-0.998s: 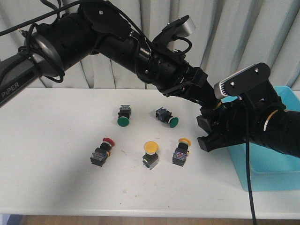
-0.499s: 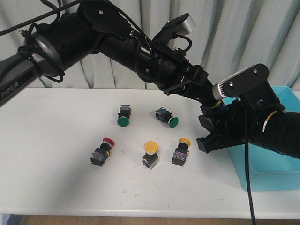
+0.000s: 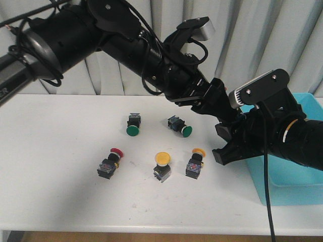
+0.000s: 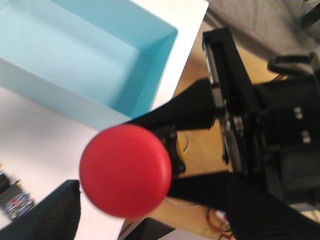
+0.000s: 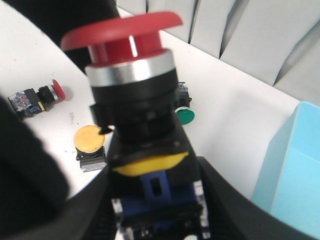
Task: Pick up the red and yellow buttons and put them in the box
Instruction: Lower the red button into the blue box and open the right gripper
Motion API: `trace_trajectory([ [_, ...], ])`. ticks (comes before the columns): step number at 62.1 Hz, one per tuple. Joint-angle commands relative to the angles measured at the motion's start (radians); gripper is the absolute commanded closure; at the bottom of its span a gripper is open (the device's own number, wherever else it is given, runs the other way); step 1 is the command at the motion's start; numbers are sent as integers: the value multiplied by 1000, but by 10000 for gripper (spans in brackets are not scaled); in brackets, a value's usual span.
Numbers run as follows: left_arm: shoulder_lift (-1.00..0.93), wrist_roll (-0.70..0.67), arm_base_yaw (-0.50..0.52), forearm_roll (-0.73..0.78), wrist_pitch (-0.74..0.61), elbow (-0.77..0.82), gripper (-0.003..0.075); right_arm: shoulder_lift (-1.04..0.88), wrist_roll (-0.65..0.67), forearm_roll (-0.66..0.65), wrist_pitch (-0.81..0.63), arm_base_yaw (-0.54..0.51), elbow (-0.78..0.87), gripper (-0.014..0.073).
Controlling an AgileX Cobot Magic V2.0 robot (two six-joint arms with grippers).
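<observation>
Front view: the right gripper grasps a red button, the left is open, with the box lying immediately right, nearest the right arm.

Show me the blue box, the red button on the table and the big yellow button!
blue box [image 3: 303, 177], front view, bare floor.
red button on the table [image 3: 117, 151], front view, red cap.
big yellow button [image 3: 162, 158], front view, yellow cap.

White table. On it, toward the left arm's side of the right claw: yellow button nearest, then yellow button, then red button farthest. Farther back, two green buttons. Blue box under and behind that claw, at table's right edge.
</observation>
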Motion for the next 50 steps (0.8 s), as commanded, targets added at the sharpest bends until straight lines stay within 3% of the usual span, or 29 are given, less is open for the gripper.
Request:
trace_trajectory([
  [1,-90,-5,-4,18,-24,-30,149,-23,21,-32,-90,-19,-37,594],
  [12,-177,-100,11,236,-119,-30,273,-20,137,-31,-155,-189,-37,588],
  [20,-245,-184,37,506,-180,-30,475,19,197,-30,-155,-341,-84,585],
  [30,-290,-321,70,786,-194,-30,729,161,205,-5,0,-456,-207,580],
  [41,-294,-407,78,910,-203,-30,728,379,205,10,122,-483,-338,575],
  [50,-293,-405,78,910,-216,-30,727,557,204,21,172,-483,-425,568],
])
